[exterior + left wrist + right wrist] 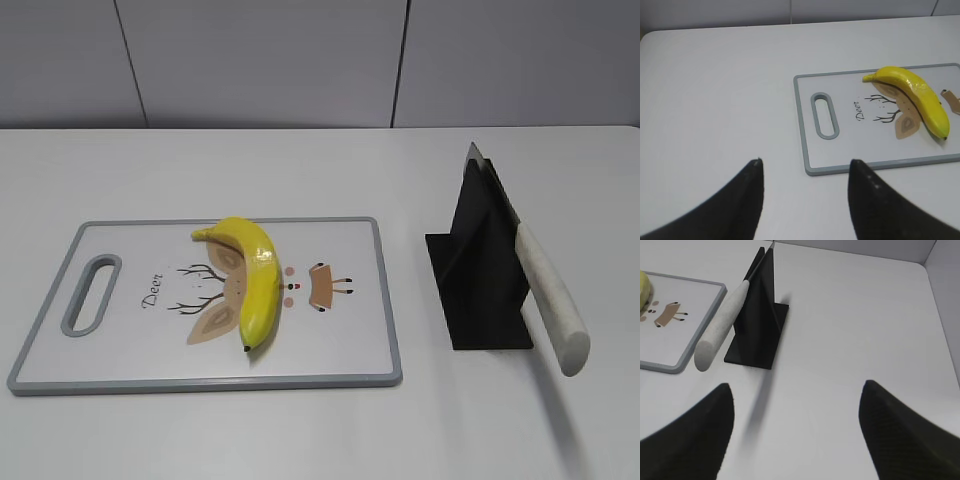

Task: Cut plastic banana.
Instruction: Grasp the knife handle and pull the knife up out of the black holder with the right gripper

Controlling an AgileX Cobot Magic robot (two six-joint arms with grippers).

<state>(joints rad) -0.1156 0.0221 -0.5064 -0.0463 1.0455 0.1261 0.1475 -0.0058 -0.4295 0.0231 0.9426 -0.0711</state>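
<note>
Nothing cut yet: plastic banana (253,283) whole, knife (540,280) unclaimed in its stand.

Left gripper (805,172) hovering over bare table (200,160) near the left of the cutting board (120,370), fingers spread, holding nothing. Banana lying mid-board on the deer print, stem end far, tip near. Further right, knife resting in the black stand (475,290), pale handle jutting toward the near side. Right gripper (795,395) wide apart above empty table, near and right of the stand, touching nothing. Left to do, by the look of it: grasp knife, steady fruit, slice.

Banana (256,280) on board (120,350); knife stand (480,270) right.
</note>
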